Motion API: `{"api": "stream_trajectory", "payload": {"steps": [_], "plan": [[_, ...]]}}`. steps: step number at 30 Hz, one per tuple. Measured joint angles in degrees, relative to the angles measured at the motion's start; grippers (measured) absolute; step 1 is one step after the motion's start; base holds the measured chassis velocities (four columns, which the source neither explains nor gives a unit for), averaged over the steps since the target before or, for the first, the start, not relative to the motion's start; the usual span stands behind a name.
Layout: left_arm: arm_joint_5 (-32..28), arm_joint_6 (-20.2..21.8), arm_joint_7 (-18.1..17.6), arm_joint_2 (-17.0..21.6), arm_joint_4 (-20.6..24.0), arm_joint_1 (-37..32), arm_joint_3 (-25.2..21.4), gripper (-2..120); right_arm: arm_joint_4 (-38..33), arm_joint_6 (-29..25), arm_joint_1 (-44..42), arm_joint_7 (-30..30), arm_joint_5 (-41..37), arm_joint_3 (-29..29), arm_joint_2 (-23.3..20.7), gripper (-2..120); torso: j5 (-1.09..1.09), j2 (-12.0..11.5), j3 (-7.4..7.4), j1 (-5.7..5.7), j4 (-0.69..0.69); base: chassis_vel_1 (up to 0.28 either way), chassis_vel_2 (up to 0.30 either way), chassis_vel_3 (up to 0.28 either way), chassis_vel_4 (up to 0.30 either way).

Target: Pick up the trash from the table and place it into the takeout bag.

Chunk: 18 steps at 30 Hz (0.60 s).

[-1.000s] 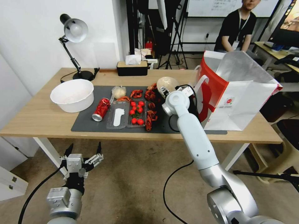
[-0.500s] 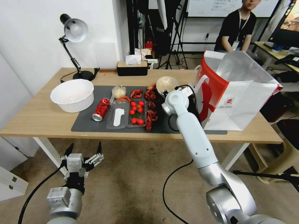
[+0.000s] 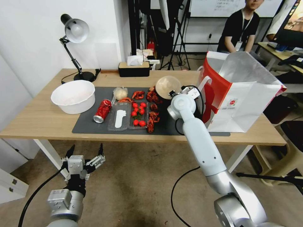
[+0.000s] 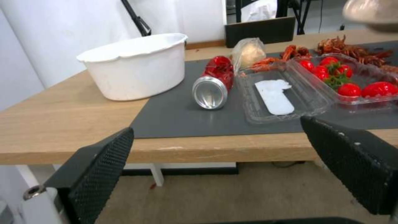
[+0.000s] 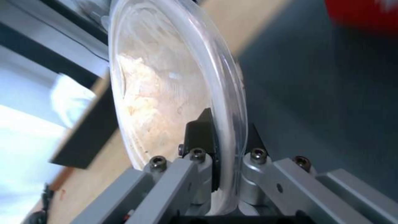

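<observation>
Two claws show: the left claw (image 3: pixel 84 155) hangs at the lower left of the head view, below the front edge of the surface (image 3: pixel 38 119), its black fingers (image 4: pixel 99 161) spread wide and holding nothing. In the left wrist view those fingers frame the red soda can (image 4: pixel 215 81), lying on its side on the dark grey mat (image 3: pixel 88 124), silver end facing the camera. Just beside it sits the clear tray (image 3: pixel 127 116) with a flat white piece, the cherry tomatoes beyond it, and behind the can the small clear bag (image 3: pixel 120 93) with its beige lump. The large white plastic bowl (image 3: pixel 73 96) stands at centre left. Farther back, at frame centre, the right claw (image 5: pixel 226 146) pinches the rim of the beige round bowl (image 3: pixel 168 86), tilted on edge above the mat; the arm hides the claw in the head view. The takeout bag (image 3: pixel 243 94) stands open at the right, its far side cut off by its own flap.
</observation>
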State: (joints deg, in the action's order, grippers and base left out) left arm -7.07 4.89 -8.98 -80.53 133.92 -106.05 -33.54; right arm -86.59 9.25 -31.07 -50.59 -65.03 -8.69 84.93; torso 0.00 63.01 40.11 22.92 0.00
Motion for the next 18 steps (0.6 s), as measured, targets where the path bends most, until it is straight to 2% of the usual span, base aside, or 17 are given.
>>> {"api": "stream_trajectory", "payload": {"steps": [2,3,6,8,10,12,14,15,16,18], "plan": [[0.0,0.0,0.0,-0.1,-0.1,0.0,0.0,100,-3.5,-0.6,-1.5,4.3,4.4,0.6,-1.8,0,0.0,0.0,0.0,0.0,-0.01,0.0,0.0,0.0,0.0],[0.0,0.0,0.0,-0.1,-0.1,0.0,0.0,100,-3.5,-0.6,-1.5,4.3,4.4,0.6,-1.8,0,0.0,0.0,0.0,0.0,-0.01,0.0,0.0,0.0,0.0],[0.0,0.0,0.0,-0.1,-0.2,0.0,0.0,100,-6.5,-1.8,-3.1,10.6,11.0,1.1,-4.2,0,0.0,0.0,0.0,0.0,-0.01,0.0,0.0,0.0,0.0],[0.0,0.0,0.0,-0.1,-0.2,0.0,0.0,100,-7.1,-2.1,-3.4,12.3,12.7,1.1,-4.7,0,0.0,0.0,0.0,0.0,-0.01,0.0,0.0,0.0,0.0],[0.1,0.0,0.0,-0.1,-0.2,0.0,0.0,100,-9.1,-3.8,-4.7,17.9,19.3,1.2,-6.6,0,0.0,0.0,0.0,0.0,-0.01,0.0,0.0,0.0,0.0],[0.1,0.0,0.0,-0.1,-0.2,-0.1,0.0,100,-9.5,-4.2,-5.0,19.3,21.5,1.2,-7.0,0,0.0,0.0,0.0,0.0,0.0,0.0,0.0,0.0,0.0],[0.4,0.0,0.0,-0.2,-0.2,-0.2,0.0,100,-11.0,-6.6,-5.9,23.7,30.5,1.4,-8.5,0,0.0,0.0,0.0,0.0,0.0,0.0,0.0,0.0,0.0],[0.5,0.1,0.0,-0.2,-0.2,-0.2,0.0,100,-11.5,-7.5,-6.1,25.0,33.7,1.3,-8.9,0,0.01,0.0,0.0,0.0,0.0,0.0,0.0,0.0,0.0],[0.5,0.1,0.0,-0.2,-0.2,-0.2,0.0,100,-11.5,-7.5,-6.1,25.0,33.7,1.3,-8.9,0,0.01,0.0,0.0,0.0,0.0,0.0,0.0,0.0,0.0],[0.8,0.1,0.0,-0.5,-0.2,-0.4,0.1,100,-12.9,-9.6,-6.5,27.5,41.3,1.0,-9.8,0,0.0,0.0,0.0,-0.01,0.0,0.0,0.0,0.0,0.0]]}}
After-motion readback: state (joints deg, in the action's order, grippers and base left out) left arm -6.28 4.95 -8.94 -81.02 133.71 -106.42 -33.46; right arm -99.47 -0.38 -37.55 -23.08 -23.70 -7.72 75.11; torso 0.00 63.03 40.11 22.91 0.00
